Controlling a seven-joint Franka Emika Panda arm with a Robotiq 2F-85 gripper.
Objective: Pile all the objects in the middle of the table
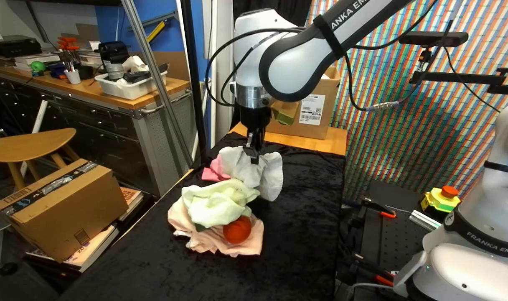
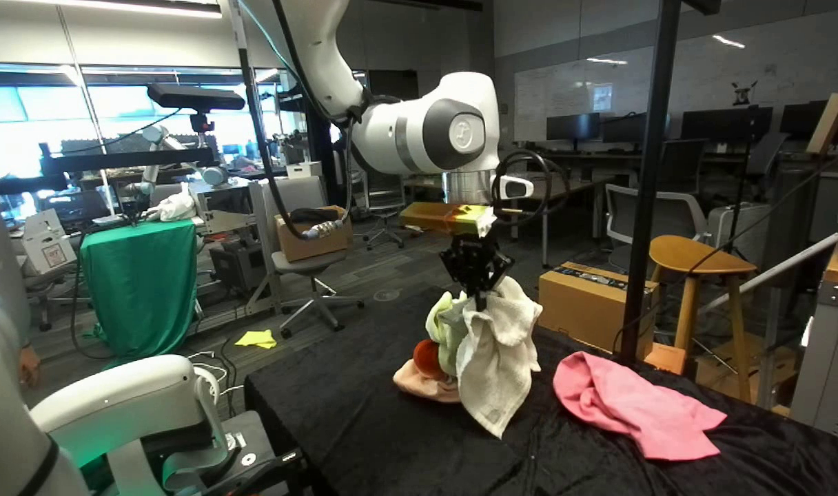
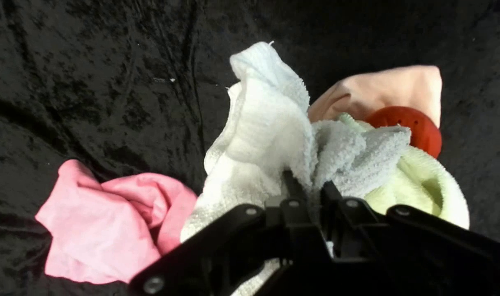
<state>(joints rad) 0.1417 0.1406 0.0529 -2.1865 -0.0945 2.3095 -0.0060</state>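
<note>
In the wrist view the jaws pinch a gathered fold of the white cloth (image 3: 262,131), mid-frame; its looped pile should be light, limp and easy to grip. The pink cloth (image 3: 106,234), lower left on the black worktop (image 3: 110,82), looks smoother, best nipped at a raised fold. At right lie the pale green cloth (image 3: 418,181), the peach cloth (image 3: 385,86) and a round red object (image 3: 424,133) that may roll.

1. Wears smooth white arm casing (image 1: 250,74), broken by a dark grey panel (image 2: 434,134) and a round pale cap (image 2: 464,133) bearing an emblem.
2. Reads "FRANKA EMIKA" in pale capitals on a black band (image 1: 492,242) near the white base (image 1: 475,267).
3. Trails loops of black cable (image 1: 207,75), with a black strap (image 1: 330,38) and a metallic connector (image 1: 386,105).
4. Has a shiny silver collar (image 1: 252,97), with a yellow-amber block (image 2: 440,216) below.
5. Ends in a black, jointed gripper (image 3: 311,186) dotted with round silvery pins (image 3: 154,284).
</note>
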